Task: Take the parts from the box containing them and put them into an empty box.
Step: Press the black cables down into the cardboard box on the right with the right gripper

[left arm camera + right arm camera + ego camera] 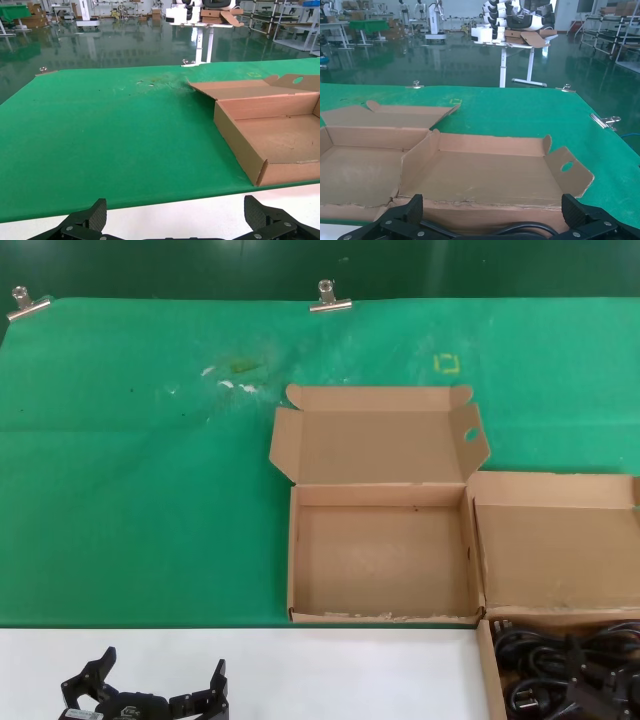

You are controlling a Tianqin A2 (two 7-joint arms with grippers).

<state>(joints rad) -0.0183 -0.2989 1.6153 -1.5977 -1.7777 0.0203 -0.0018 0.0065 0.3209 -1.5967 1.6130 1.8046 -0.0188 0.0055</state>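
Note:
The empty box (pixel 380 560) lies open in the middle of the green mat, its lid (pixel 375 445) folded back with ear flaps, one with an oval hole. It also shows in the left wrist view (pixel 280 140) and the right wrist view (pixel 355 167). To its right, the box containing them (pixel 486 670) holds the parts (pixel 530 660), black coiled cords. Its lid (pixel 490 172) stands open behind. My right gripper (pixel 598 680) (pixel 492 212) hangs open just over the cords, nothing between its fingers. My left gripper (pixel 160 690) (pixel 176 214) waits open over the white table front.
The green mat (pixel 140 500) covers the table, held at the far edge by binder clips (pixel 330 300) (pixel 25 305). A white strip of table (pixel 300 670) runs along the front. White scuffs (pixel 235 385) and a yellow square mark (pixel 447 363) lie behind the boxes.

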